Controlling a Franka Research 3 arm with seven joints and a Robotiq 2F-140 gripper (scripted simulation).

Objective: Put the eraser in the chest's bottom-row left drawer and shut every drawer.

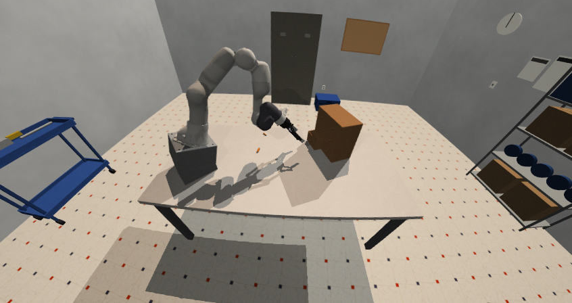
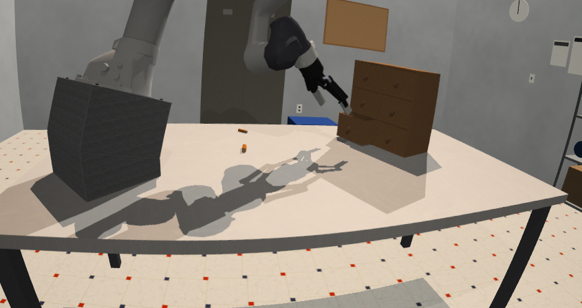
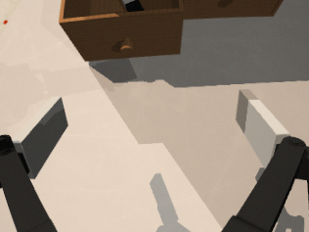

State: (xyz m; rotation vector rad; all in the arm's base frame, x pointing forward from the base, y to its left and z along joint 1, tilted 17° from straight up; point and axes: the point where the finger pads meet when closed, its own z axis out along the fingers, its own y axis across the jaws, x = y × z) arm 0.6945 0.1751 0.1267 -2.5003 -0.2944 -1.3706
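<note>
The brown chest (image 1: 340,134) (image 2: 421,113) stands upright on the table. Its bottom-left drawer (image 1: 312,140) (image 2: 356,133) (image 3: 158,35) is pulled out; the other drawers look shut. The eraser (image 3: 133,5), black with a pale end, lies inside that drawer, partly cut off by the top of the wrist view. It is hidden in the top and exterior views. My gripper (image 2: 333,106) (image 3: 150,108) is wide open and empty, tilted down towards the chest. In the wrist view its fingers point at the table in front of the open drawer's knob (image 3: 125,44).
Two small orange-and-dark items lie on the table (image 1: 360,197) (image 2: 285,221) between the robot base and the chest: one nearer (image 1: 257,150) (image 2: 243,148) and one farther back (image 1: 264,134) (image 2: 242,130). A blue bin (image 1: 326,101) (image 2: 311,121) stands on the floor behind the table.
</note>
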